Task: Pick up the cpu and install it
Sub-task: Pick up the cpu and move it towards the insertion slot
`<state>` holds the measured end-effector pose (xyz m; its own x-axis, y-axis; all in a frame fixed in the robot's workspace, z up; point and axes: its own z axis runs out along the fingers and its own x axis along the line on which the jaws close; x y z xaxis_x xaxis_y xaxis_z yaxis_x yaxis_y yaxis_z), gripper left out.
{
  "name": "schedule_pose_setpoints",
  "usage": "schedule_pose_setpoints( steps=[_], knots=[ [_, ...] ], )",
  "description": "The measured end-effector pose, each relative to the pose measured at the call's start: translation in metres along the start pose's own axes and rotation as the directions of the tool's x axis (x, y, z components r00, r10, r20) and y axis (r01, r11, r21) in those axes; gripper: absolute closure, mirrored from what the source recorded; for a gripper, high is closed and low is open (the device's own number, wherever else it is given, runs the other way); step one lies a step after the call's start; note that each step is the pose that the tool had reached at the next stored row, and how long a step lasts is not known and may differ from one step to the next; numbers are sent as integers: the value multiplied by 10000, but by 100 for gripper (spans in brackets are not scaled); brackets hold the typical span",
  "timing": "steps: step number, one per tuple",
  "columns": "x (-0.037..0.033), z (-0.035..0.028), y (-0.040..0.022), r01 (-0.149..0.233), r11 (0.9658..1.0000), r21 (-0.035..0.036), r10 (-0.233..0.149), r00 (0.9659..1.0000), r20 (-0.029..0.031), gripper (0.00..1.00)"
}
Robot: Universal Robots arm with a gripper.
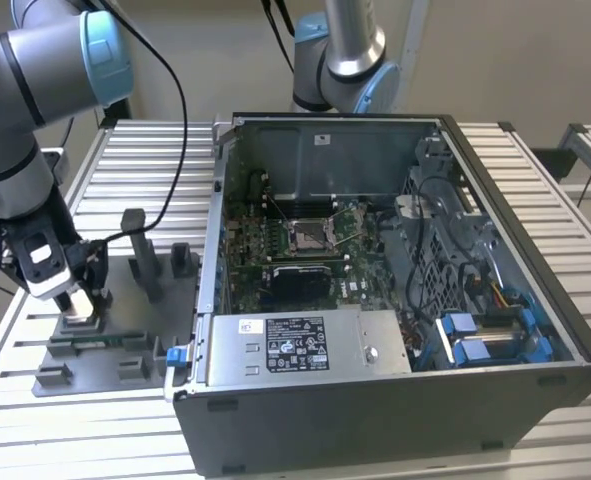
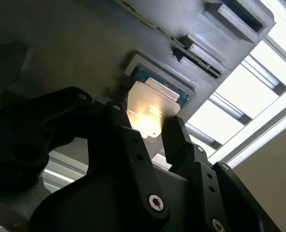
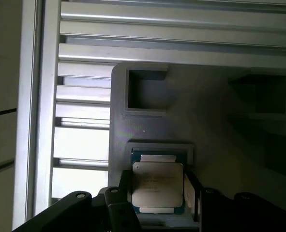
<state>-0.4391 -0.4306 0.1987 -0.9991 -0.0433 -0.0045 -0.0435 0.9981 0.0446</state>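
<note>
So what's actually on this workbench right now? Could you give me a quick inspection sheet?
Surface: slatted metal table, carrying everything.
Job's things: cpu lying in a pocket of the grey tray; socket, dark in the centre, on the board inside the open case.
Clutter: green memory stick in the tray's holders.
Gripper: gripper right at the cpu, over the tray; whether it grips cannot be told.
Cables: black cable hanging from the arm; wires inside the case.
Surroundings: second arm behind the case; plain wall beyond.
</note>
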Motion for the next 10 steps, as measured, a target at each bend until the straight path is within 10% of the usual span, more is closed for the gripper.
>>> schedule_pose_setpoints(
  steps=[10],
  knots=[
    [-1, -191, 9, -2, 10000, 68, 2, 10000, -51, 100]
  ],
)
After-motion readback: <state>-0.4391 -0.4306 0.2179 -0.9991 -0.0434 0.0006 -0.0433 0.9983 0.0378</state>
